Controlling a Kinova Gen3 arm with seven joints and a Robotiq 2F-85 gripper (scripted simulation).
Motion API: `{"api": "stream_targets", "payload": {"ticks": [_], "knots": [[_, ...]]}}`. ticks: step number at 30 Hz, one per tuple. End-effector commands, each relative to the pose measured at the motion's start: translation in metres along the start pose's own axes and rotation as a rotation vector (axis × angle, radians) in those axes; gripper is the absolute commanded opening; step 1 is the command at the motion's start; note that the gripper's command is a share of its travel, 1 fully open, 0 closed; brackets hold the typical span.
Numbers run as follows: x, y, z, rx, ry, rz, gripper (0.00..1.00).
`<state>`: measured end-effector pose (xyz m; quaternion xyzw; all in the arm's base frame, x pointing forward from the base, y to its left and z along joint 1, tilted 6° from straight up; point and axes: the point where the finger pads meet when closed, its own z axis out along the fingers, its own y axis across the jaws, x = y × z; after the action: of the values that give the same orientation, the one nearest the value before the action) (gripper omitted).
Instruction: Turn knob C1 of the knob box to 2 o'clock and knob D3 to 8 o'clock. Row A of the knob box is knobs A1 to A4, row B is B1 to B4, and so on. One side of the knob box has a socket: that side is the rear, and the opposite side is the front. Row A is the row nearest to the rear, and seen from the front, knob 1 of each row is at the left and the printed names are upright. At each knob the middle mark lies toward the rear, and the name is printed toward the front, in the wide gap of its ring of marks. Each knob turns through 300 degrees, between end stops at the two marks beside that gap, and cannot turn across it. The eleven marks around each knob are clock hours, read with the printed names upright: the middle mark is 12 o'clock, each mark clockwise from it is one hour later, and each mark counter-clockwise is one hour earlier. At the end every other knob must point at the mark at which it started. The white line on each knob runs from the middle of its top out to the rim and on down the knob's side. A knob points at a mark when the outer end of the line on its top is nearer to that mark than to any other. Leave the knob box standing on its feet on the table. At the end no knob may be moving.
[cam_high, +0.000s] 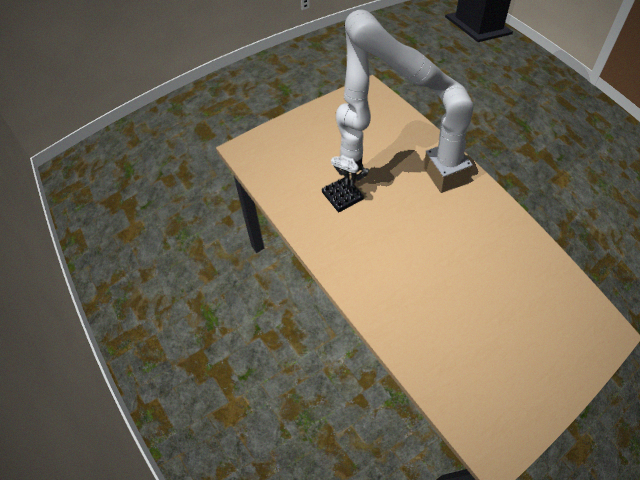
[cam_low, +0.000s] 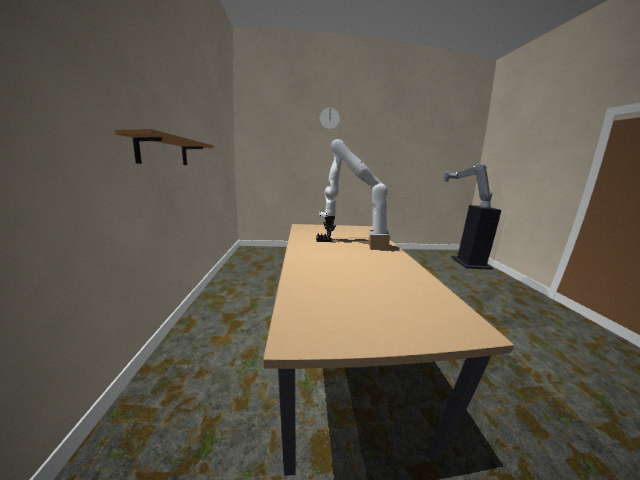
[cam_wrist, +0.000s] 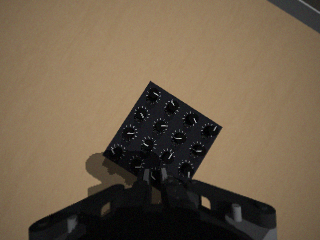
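Note:
The black knob box (cam_high: 339, 207) (cam_low: 323, 238) (cam_wrist: 181, 105) stands on the wooden table (cam_high: 439, 258) (cam_low: 361, 289) (cam_wrist: 65, 65). In the wrist view it is turned at a slant, with four rows of dark knobs bearing white lines. My gripper (cam_high: 351, 184) (cam_low: 329, 236) (cam_wrist: 155, 176) points down at the box. Its fingertips stand close together on both sides of a knob (cam_wrist: 155, 176), third from the left in the row nearest the gripper. It looks shut on that knob. The row's last knob is hidden behind a finger. The printed names and the socket cannot be made out.
Other knobs stand close around the fingers, such as one knob (cam_wrist: 136, 163) to the left and another knob (cam_wrist: 167, 156) beyond. The arm's base block (cam_high: 448, 178) (cam_low: 379, 241) stands near the table's far long edge. A shadow falls beside the box.

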<state>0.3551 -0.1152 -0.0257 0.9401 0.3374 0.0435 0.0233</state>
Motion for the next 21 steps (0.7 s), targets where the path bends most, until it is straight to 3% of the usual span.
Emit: {"api": "stream_targets", "payload": {"ticks": [1,21], "knots": [[0.0,-0.0003,0.0003,0.003,0.002,-0.049,0.08],[0.0,-0.0003,0.0004,0.003,0.003,-0.494,0.08]]}}
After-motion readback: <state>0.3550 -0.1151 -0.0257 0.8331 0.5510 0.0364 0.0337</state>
